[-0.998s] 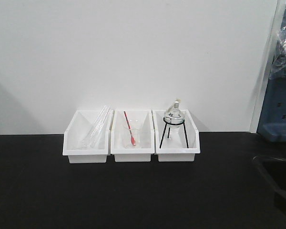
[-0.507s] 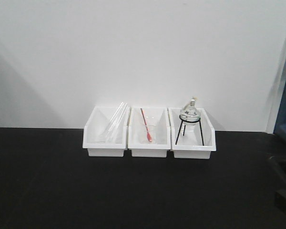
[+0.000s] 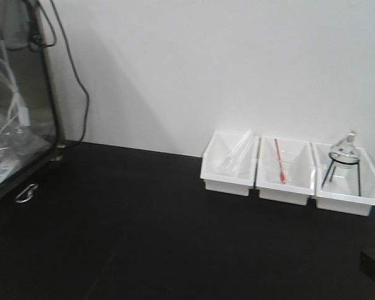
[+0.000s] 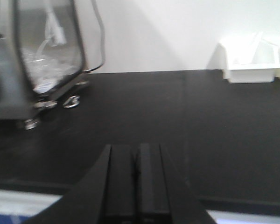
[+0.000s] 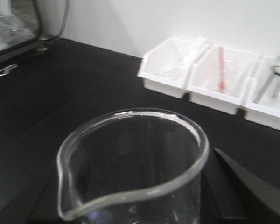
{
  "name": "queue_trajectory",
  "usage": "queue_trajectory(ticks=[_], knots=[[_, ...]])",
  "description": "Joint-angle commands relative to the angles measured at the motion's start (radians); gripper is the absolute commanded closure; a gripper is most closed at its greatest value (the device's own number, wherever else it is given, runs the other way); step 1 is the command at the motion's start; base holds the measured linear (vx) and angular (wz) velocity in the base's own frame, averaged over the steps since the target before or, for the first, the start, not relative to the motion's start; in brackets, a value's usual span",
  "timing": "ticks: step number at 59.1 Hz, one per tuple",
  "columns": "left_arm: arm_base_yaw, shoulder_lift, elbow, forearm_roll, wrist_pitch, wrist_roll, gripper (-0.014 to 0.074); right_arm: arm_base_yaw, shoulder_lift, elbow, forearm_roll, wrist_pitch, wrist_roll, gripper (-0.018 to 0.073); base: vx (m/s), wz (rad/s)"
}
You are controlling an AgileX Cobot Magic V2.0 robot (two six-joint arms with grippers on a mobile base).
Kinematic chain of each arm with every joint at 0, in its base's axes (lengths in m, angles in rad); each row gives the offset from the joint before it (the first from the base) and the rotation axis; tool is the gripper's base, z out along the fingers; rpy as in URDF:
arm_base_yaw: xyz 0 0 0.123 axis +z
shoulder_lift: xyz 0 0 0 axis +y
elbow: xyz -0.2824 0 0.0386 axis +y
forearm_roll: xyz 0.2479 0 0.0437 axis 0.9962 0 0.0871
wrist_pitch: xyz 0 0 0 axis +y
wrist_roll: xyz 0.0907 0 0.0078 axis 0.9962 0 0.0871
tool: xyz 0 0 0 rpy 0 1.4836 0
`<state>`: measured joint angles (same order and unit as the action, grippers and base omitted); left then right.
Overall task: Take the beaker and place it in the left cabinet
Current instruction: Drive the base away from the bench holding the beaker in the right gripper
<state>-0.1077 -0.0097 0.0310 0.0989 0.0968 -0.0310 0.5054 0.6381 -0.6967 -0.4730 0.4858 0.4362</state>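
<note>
Swung left, putting white bins (image 3: 290, 175) at right. Keep beaker (image 5: 130, 163) level, pinched in right gripper (image 5: 133, 207); leave left gripper (image 4: 136, 151) pressed together, idle.

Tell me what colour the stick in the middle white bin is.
The stick is red; the right wrist view shows it best.

Left jaws pressed together; right jaws clasp the upright beaker (image 5: 133, 168).

Bins (image 3: 281, 192) sit on counter (image 3: 144, 237), right of case (image 3: 19, 125).
</note>
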Motion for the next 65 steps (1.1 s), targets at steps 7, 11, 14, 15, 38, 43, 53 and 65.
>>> queue_trajectory(ticks=[7,11,14,15,38,43,53,65], knots=[[-0.006,-0.019,0.015,-0.003,-0.089,-0.003,0.0604,-0.003,0.000,-0.030,-0.025,-0.074,-0.005,0.0562,-0.15,0.61],[-0.006,-0.019,0.015,-0.003,-0.089,-0.003,0.0604,-0.003,0.000,-0.030,-0.025,-0.074,-0.005,0.0562,-0.16,0.60],[-0.006,-0.019,0.015,-0.003,-0.089,-0.003,0.0604,-0.003,0.000,-0.030,-0.025,-0.074,-0.005,0.0562,-0.15,0.59],[-0.006,-0.019,0.015,-0.003,-0.089,-0.003,0.0604,-0.003,0.000,-0.030,-0.025,-0.074,-0.005,0.0562,-0.15,0.58],[-0.006,-0.019,0.015,-0.003,-0.089,-0.003,0.0604,-0.003,0.000,-0.030,-0.025,-0.074,-0.005,0.0562,-0.13,0.54],[-0.006,-0.019,0.015,-0.003,-0.089,-0.003,0.0604,-0.003,0.000,-0.030,-0.025,-0.074,-0.005,0.0562,-0.10,0.49],[-0.006,-0.019,0.015,-0.003,-0.089,-0.003,0.0604,-0.003,0.000,-0.030,-0.025,-0.074,-0.005,0.0562,-0.07,0.49],[-0.006,-0.019,0.015,-0.003,-0.089,-0.003,0.0604,-0.003,0.000,-0.030,-0.025,-0.074,-0.005,0.0562,-0.01,0.55]])
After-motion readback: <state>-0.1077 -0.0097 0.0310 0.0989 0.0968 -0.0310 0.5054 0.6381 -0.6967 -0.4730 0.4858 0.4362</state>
